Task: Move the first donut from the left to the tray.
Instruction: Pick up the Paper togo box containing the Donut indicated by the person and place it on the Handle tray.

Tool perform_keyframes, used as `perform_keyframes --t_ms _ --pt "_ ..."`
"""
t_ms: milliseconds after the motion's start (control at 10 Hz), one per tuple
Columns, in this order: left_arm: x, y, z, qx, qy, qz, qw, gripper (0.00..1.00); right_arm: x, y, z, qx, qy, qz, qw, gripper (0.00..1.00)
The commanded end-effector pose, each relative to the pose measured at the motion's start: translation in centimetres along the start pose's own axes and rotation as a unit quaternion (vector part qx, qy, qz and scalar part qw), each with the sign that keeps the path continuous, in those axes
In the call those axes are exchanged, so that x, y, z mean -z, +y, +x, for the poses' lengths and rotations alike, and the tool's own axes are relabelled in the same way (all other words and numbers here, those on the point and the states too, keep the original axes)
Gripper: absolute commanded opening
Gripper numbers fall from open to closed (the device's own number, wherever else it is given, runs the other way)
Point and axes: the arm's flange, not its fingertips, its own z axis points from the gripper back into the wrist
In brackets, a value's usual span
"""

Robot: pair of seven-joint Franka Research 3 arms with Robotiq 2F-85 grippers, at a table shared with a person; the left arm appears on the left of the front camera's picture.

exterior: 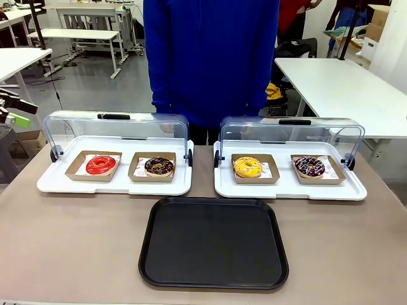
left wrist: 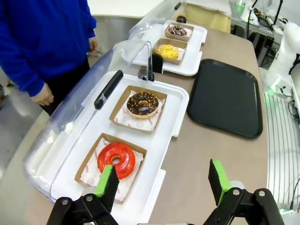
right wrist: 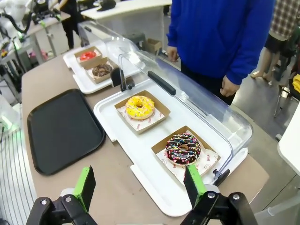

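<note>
The glossy red donut (exterior: 102,164) lies in its shallow brown box at the left end of the left white tray (exterior: 48,181). In the left wrist view the red donut (left wrist: 116,159) is just beyond my left gripper (left wrist: 164,178), which hangs open and empty off beyond the tray's left end. The black tray (exterior: 213,243) lies flat and bare at the table's front middle. My right gripper (right wrist: 139,183) is open and empty off beyond the right end of the right white tray (right wrist: 110,115); the black tray (right wrist: 63,129) lies to its left.
A chocolate donut (exterior: 159,166) sits beside the red one. A yellow donut (exterior: 247,167) and a sprinkled dark donut (exterior: 310,167) sit boxed on the right tray. Both clear lids (exterior: 114,127) stand raised at the back. A person in blue (exterior: 210,57) stands behind them.
</note>
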Motion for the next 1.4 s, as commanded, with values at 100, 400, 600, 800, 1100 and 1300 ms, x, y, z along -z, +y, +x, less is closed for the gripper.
perform_keyframes --t_ms 100,400,600,800,1100,1300 --pt "-0.11 -0.03 0.19 0.003 -0.006 -0.004 1.0 1.0 0.01 -0.43 0.06 -0.015 -0.015 0.002 1.0 1.0" --pt "-0.11 -0.03 0.19 0.003 -0.006 -0.004 1.0 1.0 0.01 -0.43 0.06 -0.015 -0.015 0.002 1.0 1.0" --pt "-0.11 -0.03 0.19 0.003 -0.006 -0.004 1.0 1.0 0.01 -0.43 0.06 -0.015 -0.015 0.002 1.0 1.0" --pt "-0.11 -0.03 0.19 0.003 -0.006 -0.004 1.0 1.0 0.01 -0.43 0.06 -0.015 -0.015 0.002 1.0 1.0" --pt "-0.11 -0.03 0.19 0.003 -0.006 -0.004 1.0 1.0 0.01 -0.43 0.06 -0.015 -0.015 0.002 1.0 1.0" --pt "-0.11 -0.03 0.19 0.003 -0.006 -0.004 1.0 1.0 0.01 -0.43 0.06 -0.015 -0.015 0.002 1.0 1.0"
